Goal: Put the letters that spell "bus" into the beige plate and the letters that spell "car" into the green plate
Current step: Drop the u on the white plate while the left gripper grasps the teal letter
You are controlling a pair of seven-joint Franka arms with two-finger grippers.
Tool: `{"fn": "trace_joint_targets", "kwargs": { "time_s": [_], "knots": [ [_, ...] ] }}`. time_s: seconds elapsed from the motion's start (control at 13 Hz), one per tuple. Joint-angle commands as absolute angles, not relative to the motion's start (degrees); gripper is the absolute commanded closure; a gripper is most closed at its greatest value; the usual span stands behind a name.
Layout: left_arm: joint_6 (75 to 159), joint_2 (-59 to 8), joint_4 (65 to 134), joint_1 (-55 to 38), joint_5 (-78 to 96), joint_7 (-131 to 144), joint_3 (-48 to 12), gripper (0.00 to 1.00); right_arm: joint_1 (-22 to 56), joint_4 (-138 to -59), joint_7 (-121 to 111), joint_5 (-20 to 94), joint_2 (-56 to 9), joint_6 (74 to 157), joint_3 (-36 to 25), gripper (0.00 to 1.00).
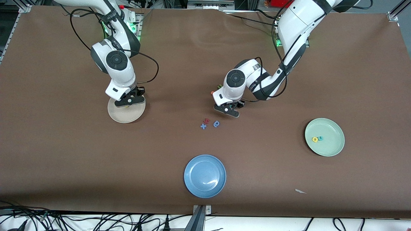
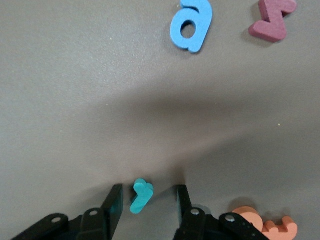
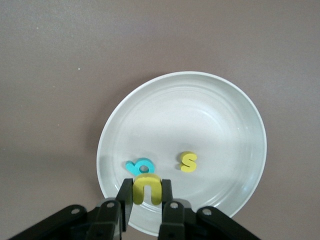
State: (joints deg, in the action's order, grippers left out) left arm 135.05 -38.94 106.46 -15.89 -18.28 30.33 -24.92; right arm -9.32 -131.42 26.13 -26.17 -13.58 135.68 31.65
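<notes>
The brown table (image 1: 64, 144) carried three round plates, well apart from one another. The beige plate (image 1: 119, 117) lay toward the right arm's end, the green plate (image 1: 330, 146) toward the left arm's end, and the blue plate (image 1: 205, 175) between them, nearest the front camera. The right gripper (image 3: 146, 196) hung over the beige plate near its rim; its jaws stood narrowly apart with the yellow "u" (image 3: 147, 189) gripped between the fingertips, both pads against the letter's sides. Inside the same plate lay the teal "b" (image 3: 139, 165), just beside the held letter, and the yellow "s" (image 3: 188, 161) near it, apart from both. The left gripper (image 2: 148, 202) stood low over the table near the middle; its jaws were partly open and straddled the thin teal "r" (image 2: 140, 195), which rested on the table between the fingers, nearer one pad, with a visible gap to the other. Neither pad touched the letter. In the green plate lay the yellow "a" (image 1: 315, 139) with the teal "c" (image 1: 320, 138) just beside it. On the table near the left gripper were a blue rounded letter (image 2: 191, 24), a maroon letter (image 2: 272, 21), a blue cross-shaped letter (image 1: 203, 126) and orange letters (image 2: 265, 225).
</notes>
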Motion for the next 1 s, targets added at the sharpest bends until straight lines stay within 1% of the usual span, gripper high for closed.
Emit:
{"fn": "trace_joint_targets", "kwargs": {
  "time_s": [0.0,0.08,0.15,0.38,0.46,0.62,0.77,0.92],
  "knots": [
    [134.6,-39.6,105.1,-16.6,-19.8,32.3,-24.9,0.54,-10.1,-132.2,25.0,-24.8,-12.4,135.3,32.0,0.34],
    [134.6,-39.6,105.2,-16.6,-19.8,32.4,-24.9,0.58,-10.5,-132.1,25.0,-24.8,-12.4,135.2,31.9,0.24],
    [134.6,-39.6,105.1,-16.6,-19.8,32.4,-24.9,0.61,-10.6,-132.0,25.0,-24.5,-12.4,135.2,31.8,0.18],
    [134.6,-39.6,105.2,-16.5,-19.8,32.8,-24.9,0.73,-10.8,-131.1,24.7,-22.3,-12.1,134.7,31.5,0.10],
    [134.6,-39.6,105.2,-16.4,-19.9,32.8,-24.9,0.78,-10.8,-129.6,24.7,-20.3,-12.0,132.4,31.5,0.10],
    [134.6,-39.6,105.1,-16.3,-20.0,32.7,-24.9,0.88,-10.7,-122.8,24.5,-18.9,-12.0,123.6,31.6,0.10],
    [134.6,-39.6,105.1,-16.3,-20.2,32.7,-24.8,0.93,-10.7,-116.2,21.3,-18.6,-12.1,116.5,31.6,0.10],
    [134.6,-39.6,105.2,-16.2,-20.2,32.7,-24.8,0.98,-10.7,-110.9,15.6,-13.5,-12.0,111.5,30.4,0.10]
  ]
}}
